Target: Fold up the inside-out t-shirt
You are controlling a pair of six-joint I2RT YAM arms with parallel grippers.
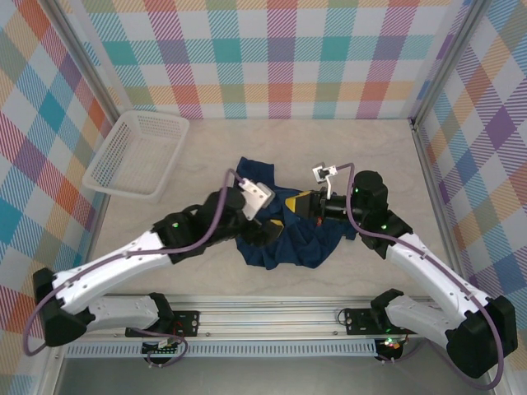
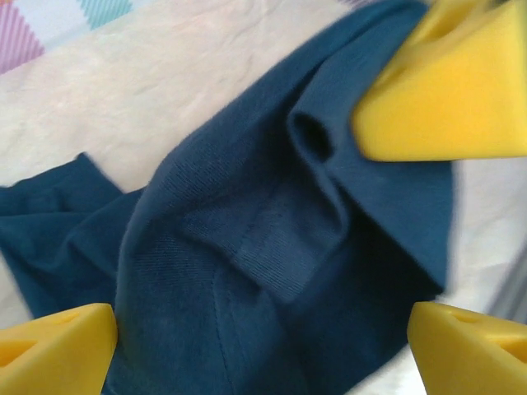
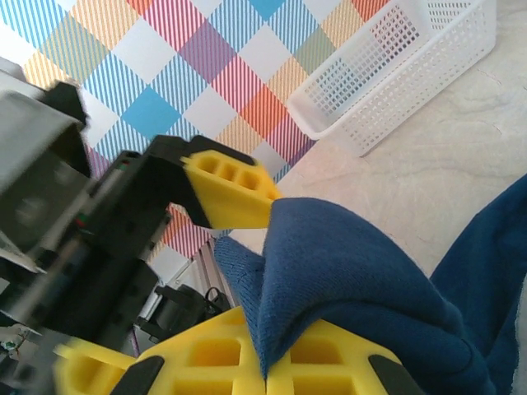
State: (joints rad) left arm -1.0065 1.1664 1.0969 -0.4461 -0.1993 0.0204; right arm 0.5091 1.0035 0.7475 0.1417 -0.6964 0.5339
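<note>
The dark navy, soft cotton inside-out t-shirt (image 1: 288, 247) lies bunched in the middle of the pale beige desk (image 1: 370, 156), between our two arms. Our right tool (image 3: 265, 370) is clenched on a raised fold of the cloth. Our left tool (image 2: 260, 325) is released, its yellow foam jaws standing wide over the fabric with nothing between them.

We judge the step in hand to be spreading the heap flat before any fold. To do it well, we should bring the left tool down on a single layer at a hem, well apart from the right tool's pinch and off the thick ridge. Then we should draw the two apart low over the desk so the cloth slides without twisting.

The overhead view gives us the whole heap and the white perforated plastic basket (image 1: 136, 152) at the far left, but the wrists hide the grip there. The right wrist view shows cloth caught between the pads. The left wrist view shows the ridges and a seam below the open jaws.
</note>
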